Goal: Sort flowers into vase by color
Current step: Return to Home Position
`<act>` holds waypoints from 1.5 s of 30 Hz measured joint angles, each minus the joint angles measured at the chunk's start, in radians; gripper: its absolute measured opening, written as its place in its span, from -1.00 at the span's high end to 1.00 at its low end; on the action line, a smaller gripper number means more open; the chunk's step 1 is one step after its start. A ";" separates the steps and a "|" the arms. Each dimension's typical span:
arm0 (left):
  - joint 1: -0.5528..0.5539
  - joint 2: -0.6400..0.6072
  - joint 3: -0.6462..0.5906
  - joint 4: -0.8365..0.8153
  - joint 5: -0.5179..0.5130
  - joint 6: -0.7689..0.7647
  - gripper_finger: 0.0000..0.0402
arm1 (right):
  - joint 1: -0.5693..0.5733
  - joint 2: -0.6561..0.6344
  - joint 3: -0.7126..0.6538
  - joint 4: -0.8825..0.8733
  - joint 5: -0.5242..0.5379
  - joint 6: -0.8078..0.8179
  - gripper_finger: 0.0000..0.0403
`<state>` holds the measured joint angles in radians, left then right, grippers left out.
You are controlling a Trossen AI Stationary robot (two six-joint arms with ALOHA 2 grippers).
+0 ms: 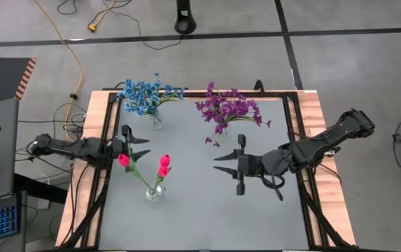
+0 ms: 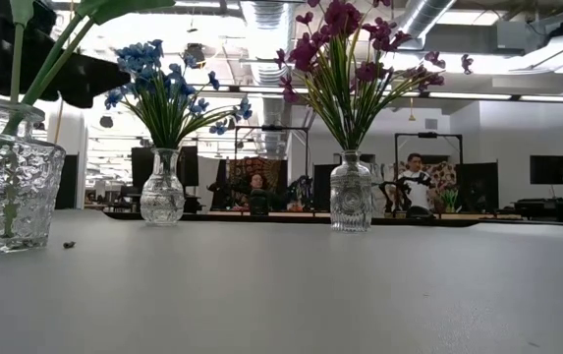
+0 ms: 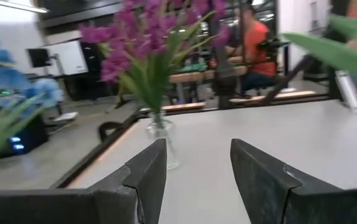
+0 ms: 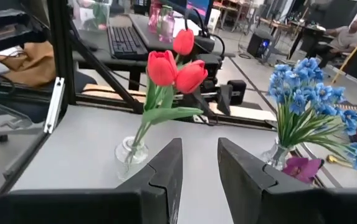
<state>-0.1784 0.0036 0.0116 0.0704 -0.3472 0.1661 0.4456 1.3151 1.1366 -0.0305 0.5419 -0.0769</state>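
Note:
Three glass vases stand on the grey table. One holds blue clustered blooms point(image 1: 144, 94) at far left. Another holds purple blooms point(image 1: 228, 106) at far centre. The third, a small vase point(image 1: 154, 190) near the middle, holds pink-red tulips point(image 1: 164, 166). A purple sprig point(image 1: 212, 141) leans out of the purple vase. My left gripper point(image 1: 143, 145) is open beside the tulips, level, pointing toward the table's right point(image 3: 197, 146). My right gripper point(image 1: 217, 164) is open and empty, pointing left at the tulip vase point(image 4: 131, 155) across a gap point(image 4: 200, 143).
A raised wooden rim point(image 1: 95, 140) and black frame bars edge the table. Bare grey surface point(image 1: 214, 217) lies along the near side. People sit at desks in the room beyond point(image 2: 414, 177). A cluttered desk with a keyboard point(image 4: 125, 40) stands past the left edge.

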 joint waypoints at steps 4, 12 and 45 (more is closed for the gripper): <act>0.075 0.000 0.000 0.000 0.023 0.030 0.17 | 0.008 -0.062 -0.094 0.050 0.000 -0.001 0.37; 0.221 0.000 0.000 -0.013 0.128 0.077 0.17 | 0.003 -0.198 -0.361 0.272 -0.021 0.000 0.37; 0.455 0.000 -0.001 -0.049 0.342 0.057 0.17 | -0.229 -0.978 -1.077 0.384 -0.024 0.029 0.37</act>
<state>0.2769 0.0038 0.0106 0.0212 -0.0049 0.2227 0.2161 0.3368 0.0591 0.3539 0.5183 -0.0477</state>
